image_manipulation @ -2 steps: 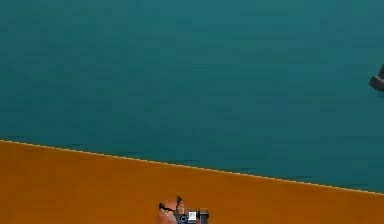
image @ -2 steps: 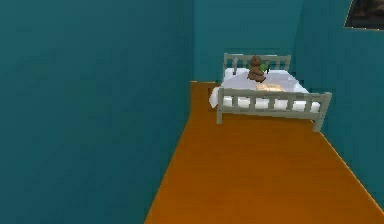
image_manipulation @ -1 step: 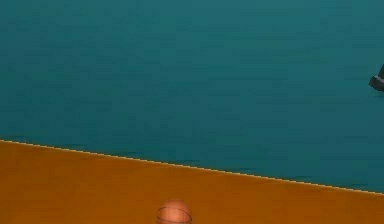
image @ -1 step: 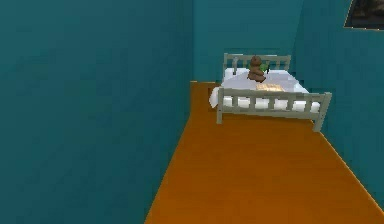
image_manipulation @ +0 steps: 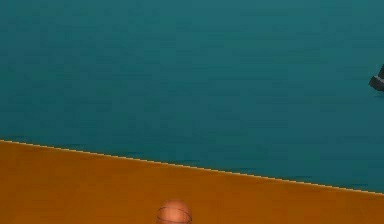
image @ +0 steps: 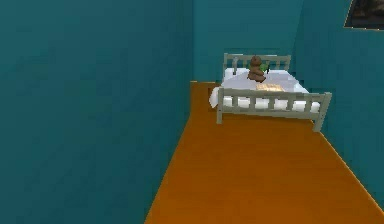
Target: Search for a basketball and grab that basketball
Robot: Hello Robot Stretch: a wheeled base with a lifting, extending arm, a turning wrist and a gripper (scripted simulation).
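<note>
Ball (image_manipulation: 174, 213), orange and evenly round, on orange floor (image_manipulation: 70, 185) before teal wall (image_manipulation: 190, 80); tool state unclear.

White slatted bed (image: 268, 103) ctr-right of the forward view, w/ a brown plush-like figure (image: 258, 69) on it. Dark wall picture (image: 365, 13) upper right; teal walls (image: 90, 90), orange floor (image: 250, 170). Small dark obj (image_manipulation: 378, 79) at the arm side view's right edge.

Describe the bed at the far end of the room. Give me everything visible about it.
The bed has a white frame that looks like painted wood, with a slatted footboard facing the camera and a slatted headboard by the teal back wall. Its bedding is white. It stands level on the orange floor, in the far corner toward the forward view's right. A brown teddy bear sits upright on the bedding near the headboard.
</note>
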